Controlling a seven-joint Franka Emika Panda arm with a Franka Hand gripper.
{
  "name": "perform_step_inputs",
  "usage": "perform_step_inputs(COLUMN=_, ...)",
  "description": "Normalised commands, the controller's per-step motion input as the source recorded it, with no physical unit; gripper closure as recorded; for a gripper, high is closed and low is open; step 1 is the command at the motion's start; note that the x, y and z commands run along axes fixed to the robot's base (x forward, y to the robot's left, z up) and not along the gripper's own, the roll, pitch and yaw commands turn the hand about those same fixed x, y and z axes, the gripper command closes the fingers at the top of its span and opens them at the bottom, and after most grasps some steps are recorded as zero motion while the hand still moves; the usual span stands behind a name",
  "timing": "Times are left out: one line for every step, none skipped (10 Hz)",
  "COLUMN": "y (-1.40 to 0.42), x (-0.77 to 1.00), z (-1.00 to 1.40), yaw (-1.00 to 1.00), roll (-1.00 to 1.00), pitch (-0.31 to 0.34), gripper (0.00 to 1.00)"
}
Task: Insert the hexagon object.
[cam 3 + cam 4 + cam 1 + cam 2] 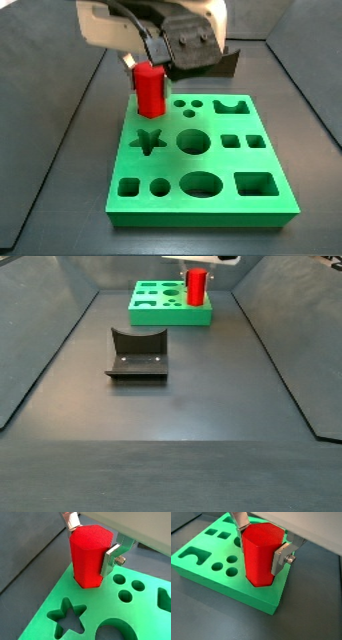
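The hexagon object [88, 557] is a tall, bright red, faceted peg, held upright. It also shows in a wrist view [260, 556] and in both side views [148, 88] [195, 286]. My gripper [90, 543] is shut on it, with one silver finger [111, 558] on each side. The peg's lower end sits at a corner of the green board [47, 599], at or just above a hole there; the hole is hidden under the peg. The board [267, 205] has several shaped holes, among them a star [67, 614].
The dark fixture [136, 353] stands on the grey floor in front of the board [150, 314] in a side view. Sloped grey walls [40, 346] bound the floor on both sides. Round holes [226, 566] lie beside the peg.
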Motion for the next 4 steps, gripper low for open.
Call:
perform_step_inputs(y=-0.17, x=0.12, z=-1.0, yaw=0.1, roll=0.06, pitch=-0.101, gripper=1.0)
perform_step_inputs(y=-0.22, x=0.0, z=-0.93, yaw=0.0, roll=0.07, pitch=-0.17, gripper=1.0)
perform_step_inputs(y=0.0, x=0.0, z=-0.5, yaw=0.0, roll=-0.11, pitch=-0.29, gripper=1.0)
perform_step_inputs(y=-0.01, x=0.0, z=-0.07, yaw=0.0, roll=0.0, pitch=-0.061, gripper=1.0)
